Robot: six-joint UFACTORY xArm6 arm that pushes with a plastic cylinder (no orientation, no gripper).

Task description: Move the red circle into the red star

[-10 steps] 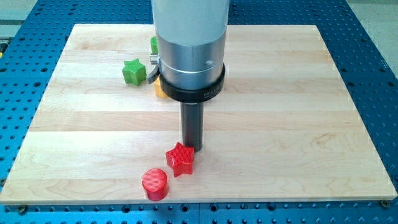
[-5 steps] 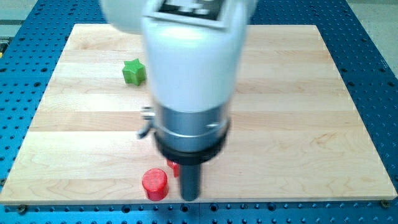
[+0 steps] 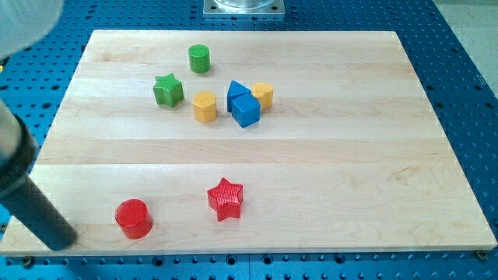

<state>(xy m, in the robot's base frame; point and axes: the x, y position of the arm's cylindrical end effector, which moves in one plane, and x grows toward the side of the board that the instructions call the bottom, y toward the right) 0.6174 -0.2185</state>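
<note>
While the wooden board is lying on blue pegboard, my tip is resting left of the upright red circle, well apart from the red star; no gripper exists to judge.

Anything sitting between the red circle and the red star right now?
No. In the camera view, only bare board separates the red circle from the red star. My tip sits to the view's left of the circle, on the far side from the star.
</note>
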